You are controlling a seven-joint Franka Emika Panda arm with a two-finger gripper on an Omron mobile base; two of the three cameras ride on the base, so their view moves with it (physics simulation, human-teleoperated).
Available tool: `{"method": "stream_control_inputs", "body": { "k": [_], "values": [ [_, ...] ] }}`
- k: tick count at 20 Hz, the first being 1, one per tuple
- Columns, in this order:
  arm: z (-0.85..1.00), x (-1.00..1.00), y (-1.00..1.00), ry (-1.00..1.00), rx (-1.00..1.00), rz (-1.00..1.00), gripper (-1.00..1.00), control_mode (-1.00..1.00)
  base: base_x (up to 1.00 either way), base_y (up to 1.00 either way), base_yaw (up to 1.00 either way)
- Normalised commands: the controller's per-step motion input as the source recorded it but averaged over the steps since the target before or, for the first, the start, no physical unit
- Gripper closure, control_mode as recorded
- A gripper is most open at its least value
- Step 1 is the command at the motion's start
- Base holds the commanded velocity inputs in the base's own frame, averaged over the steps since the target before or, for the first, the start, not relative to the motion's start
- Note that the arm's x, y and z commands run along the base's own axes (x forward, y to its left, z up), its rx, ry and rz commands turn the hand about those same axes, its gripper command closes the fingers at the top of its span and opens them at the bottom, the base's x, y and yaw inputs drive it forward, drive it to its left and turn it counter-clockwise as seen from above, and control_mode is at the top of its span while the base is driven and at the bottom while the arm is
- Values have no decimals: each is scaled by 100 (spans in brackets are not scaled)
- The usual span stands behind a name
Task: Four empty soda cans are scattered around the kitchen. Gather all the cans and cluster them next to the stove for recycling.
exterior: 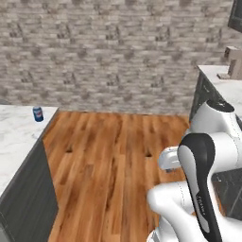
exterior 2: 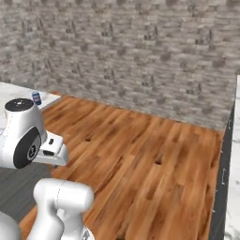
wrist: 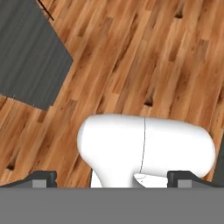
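Nearest to the cameras is the robot's own white arm (exterior: 203, 179), folded low over the base, and its gripper (wrist: 111, 177) points down at the wooden floor (wrist: 144, 52). Its two dark fingertips (wrist: 41, 178) stand far apart at the two lower corners of the hand view, so the fingers are spread wide and nothing is between them.

One soda can (exterior: 38, 113), blue with white-red marks, stands upright on the white marble counter (exterior: 14, 137) at about nine o'clock in the left base view, near the far corner of that counter. In the right base view the same can (exterior 2: 36, 98) is at about ten o'clock, just behind the arm's shoulder.

I judge that the step in hand is travelling to fetch this can; no can is collected at this moment. The next move calls for driving the base closer to the counter, then lifting the arm and reaching out over the counter edge.

A grey brick wall (exterior: 118, 52) closes the room at twelve o'clock, and a second counter (exterior: 227, 80) with dark cabinets stands at two o'clock.
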Motion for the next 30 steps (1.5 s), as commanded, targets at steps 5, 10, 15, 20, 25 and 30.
{"method": "stream_control_inputs", "body": {
  "k": [5, 10, 15, 20, 25, 30],
  "values": [
    [0, 0, 0, 0, 0, 0, -100, 100, 67, -24, 39],
    [0, 0, 0, 0, 0, 0, -100, 100, 33, -40, 38],
    [0, 0, 0, 0, 0, 0, -100, 100, 19, -18, 36],
    [0, 0, 0, 0, 0, 0, -100, 100, 34, -42, 41],
    [0, 0, 0, 0, 0, 0, -100, 100, 35, -59, 42],
    [0, 0, 0, 0, 0, 0, -100, 100, 11, -79, 46]
  ]
}}
